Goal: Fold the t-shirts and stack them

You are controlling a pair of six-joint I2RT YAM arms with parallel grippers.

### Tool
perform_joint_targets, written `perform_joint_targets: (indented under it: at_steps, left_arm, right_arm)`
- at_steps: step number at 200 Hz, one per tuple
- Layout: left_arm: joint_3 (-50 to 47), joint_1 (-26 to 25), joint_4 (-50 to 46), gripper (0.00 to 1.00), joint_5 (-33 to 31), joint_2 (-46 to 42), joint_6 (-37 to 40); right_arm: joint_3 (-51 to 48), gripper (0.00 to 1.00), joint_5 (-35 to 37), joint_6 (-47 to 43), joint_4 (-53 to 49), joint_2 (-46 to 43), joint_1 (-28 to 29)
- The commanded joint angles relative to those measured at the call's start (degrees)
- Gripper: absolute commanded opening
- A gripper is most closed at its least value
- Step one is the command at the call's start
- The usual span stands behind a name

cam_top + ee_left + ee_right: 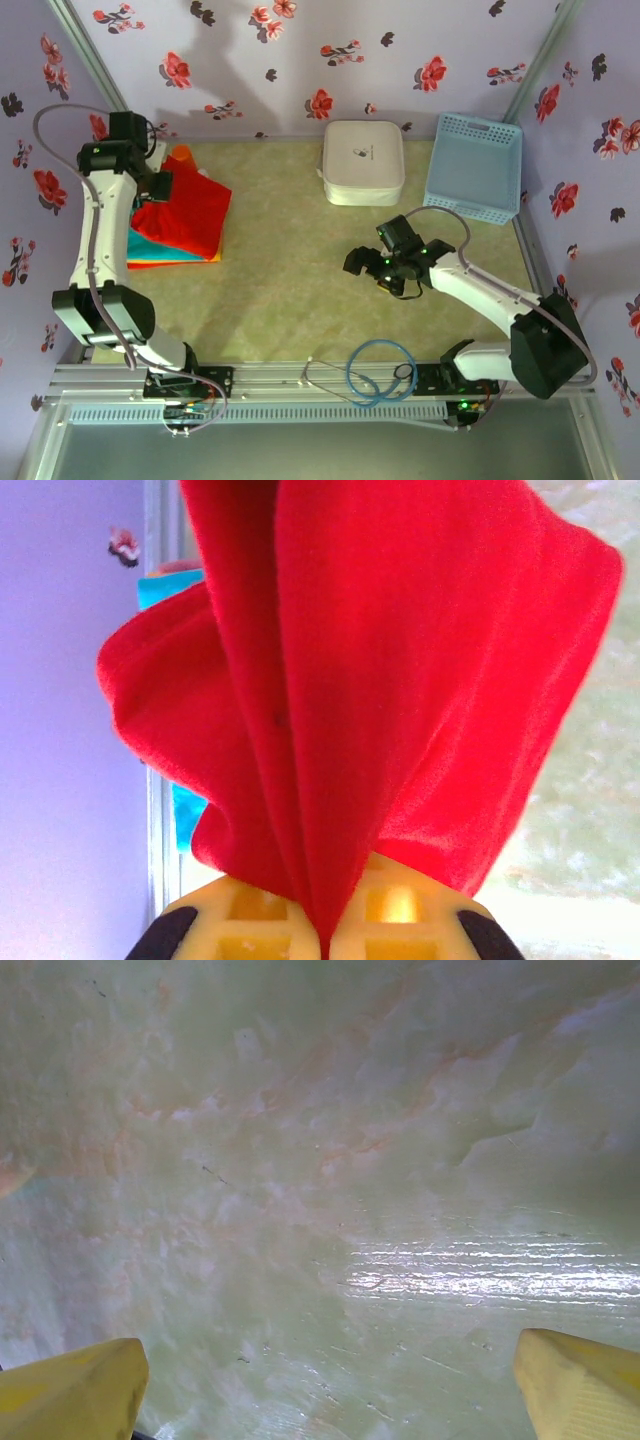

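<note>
Bright red t-shirt (195, 212); teal t-shirt (160, 252); white case (362, 160); light blue basket (475, 170).

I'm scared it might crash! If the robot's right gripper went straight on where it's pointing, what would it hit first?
Most likely the bare table top. The open right gripper points down at it with nothing between, though how far off is hard to tell.

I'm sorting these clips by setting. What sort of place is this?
Probably a lab test cell rather than a home: floral-print panels on a metal frame, two arms bolted to a rail at the table edge, with t-shirts and a basket as props.
</note>
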Motion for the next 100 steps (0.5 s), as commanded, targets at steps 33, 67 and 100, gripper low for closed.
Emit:
perform_joint_targets:
  at_steps: [33, 67, 100]
  left_arm:
    - [-3.98, 7.41, 5.20, 0.00, -1.72, -1.09, -4.26]
    - [-5.83, 9.13, 7.57, 0.00, -1.73, 0.82, -4.35]
    - [-6.26, 9.28, 8.41, 0.00, -1.52, 2.78, -5.01]
  right_arm:
    - [0.19, 0.95, -0.85, -1.00, -0.29, 1.15, -0.27]
    - [0.07, 0.95, -1.67, -0.60, 0.89, 1.32, -0.16]
    - [-0.25, 0.95, -1.39, -0.46, 0.82, 0.80, -0.09]
